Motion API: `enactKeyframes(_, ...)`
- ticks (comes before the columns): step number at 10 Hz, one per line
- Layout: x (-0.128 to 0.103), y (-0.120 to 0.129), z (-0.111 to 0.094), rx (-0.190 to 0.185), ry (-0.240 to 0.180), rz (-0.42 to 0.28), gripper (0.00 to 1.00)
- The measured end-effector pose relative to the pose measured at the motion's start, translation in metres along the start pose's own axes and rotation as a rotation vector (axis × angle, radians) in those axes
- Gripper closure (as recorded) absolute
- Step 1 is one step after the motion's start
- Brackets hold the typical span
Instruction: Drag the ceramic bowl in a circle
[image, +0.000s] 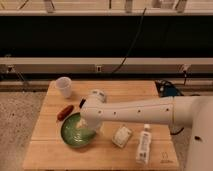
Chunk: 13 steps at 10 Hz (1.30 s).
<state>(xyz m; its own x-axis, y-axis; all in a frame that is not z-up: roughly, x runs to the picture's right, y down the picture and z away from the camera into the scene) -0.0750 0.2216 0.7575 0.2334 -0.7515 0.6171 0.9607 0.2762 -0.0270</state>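
Note:
The ceramic bowl (74, 133) is wide, shallow and green, on the left front part of the wooden table (130, 92). My white arm reaches in from the right across the table. My gripper (86, 129) points down into the bowl's right side, still some way above its inner surface. The arm's wrist covers the bowl's right rim.
A small white cup (64, 86) stands at the table's back left. A red-brown oblong item (65, 112) lies left of the bowl. A pale packet (122, 136) and a white bottle (144, 145) lie at the front right. Blue gear (167, 90) sits beyond the right edge.

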Motion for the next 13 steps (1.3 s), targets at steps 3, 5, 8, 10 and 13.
enactKeyframes(3, 0.001, 0.000, 0.005, 0.005, -0.015, -0.009, 0.20)
enactKeyframes(5, 0.002, 0.000, 0.007, 0.007, -0.020, -0.016, 0.20)
enactKeyframes(8, 0.002, -0.001, 0.012, 0.007, -0.033, -0.031, 0.20)
enactKeyframes(10, 0.002, -0.002, 0.013, 0.007, -0.038, -0.038, 0.20)
enactKeyframes(13, 0.000, -0.003, 0.015, 0.008, -0.048, -0.049, 0.20)
